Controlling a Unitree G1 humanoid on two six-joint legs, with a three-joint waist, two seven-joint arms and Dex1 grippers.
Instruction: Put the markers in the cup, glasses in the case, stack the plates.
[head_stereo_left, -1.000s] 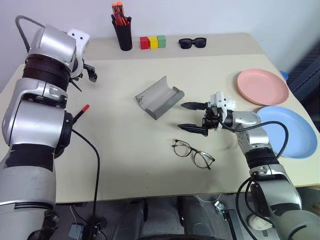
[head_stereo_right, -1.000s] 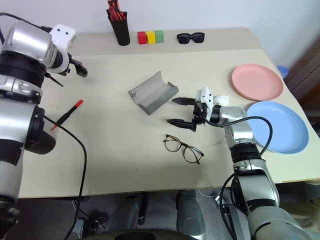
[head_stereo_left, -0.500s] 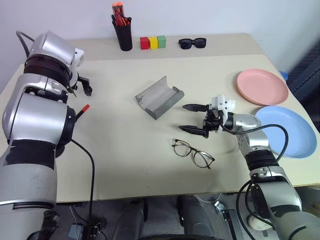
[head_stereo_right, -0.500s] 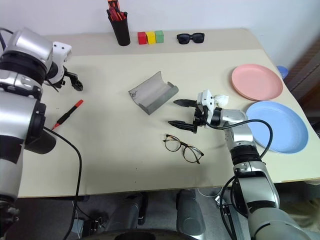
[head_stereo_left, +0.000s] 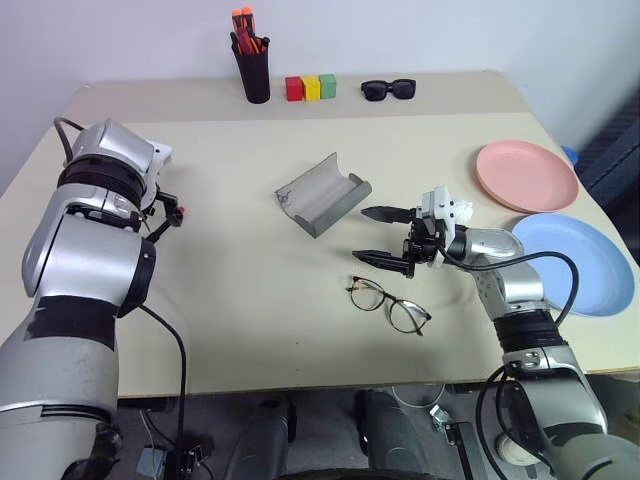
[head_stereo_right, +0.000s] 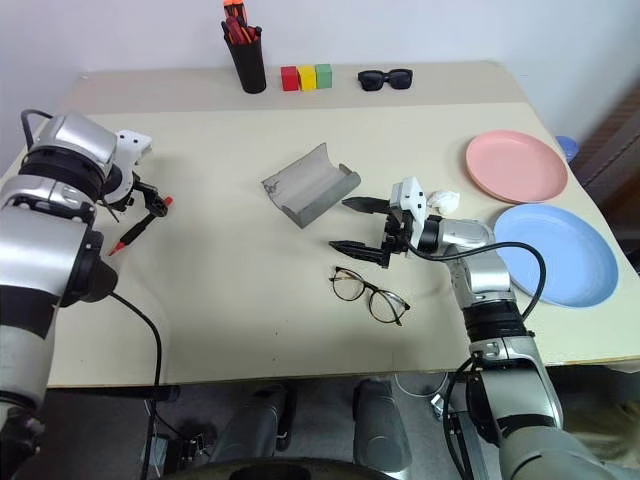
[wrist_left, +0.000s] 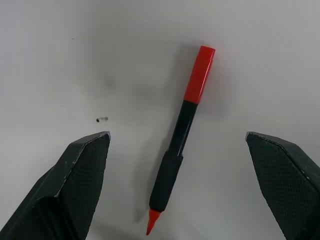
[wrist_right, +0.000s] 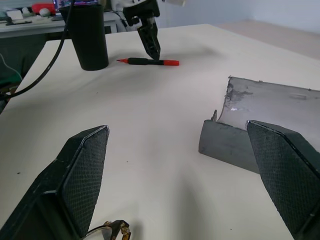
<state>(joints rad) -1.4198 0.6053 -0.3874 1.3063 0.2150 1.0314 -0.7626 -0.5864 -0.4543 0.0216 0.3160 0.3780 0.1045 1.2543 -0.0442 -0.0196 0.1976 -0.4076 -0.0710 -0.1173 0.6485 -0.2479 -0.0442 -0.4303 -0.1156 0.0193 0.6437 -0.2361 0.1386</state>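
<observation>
Nothing is done: red-capped marker (wrist_left: 182, 145), glasses (head_stereo_left: 389, 305) and plates (head_stereo_left: 527, 174) lie loose; both hands gape empty.

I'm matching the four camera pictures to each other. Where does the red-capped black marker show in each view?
Left eye view: hidden behind the left arm.
Right eye view: red-capped marker at the table's left edge, under the left gripper.
Left wrist view: middle of the picture, between the open fingers.
Right wrist view: far across the table, beside a black cup.
Shared landmark: the left gripper hanging over the marker.
</observation>
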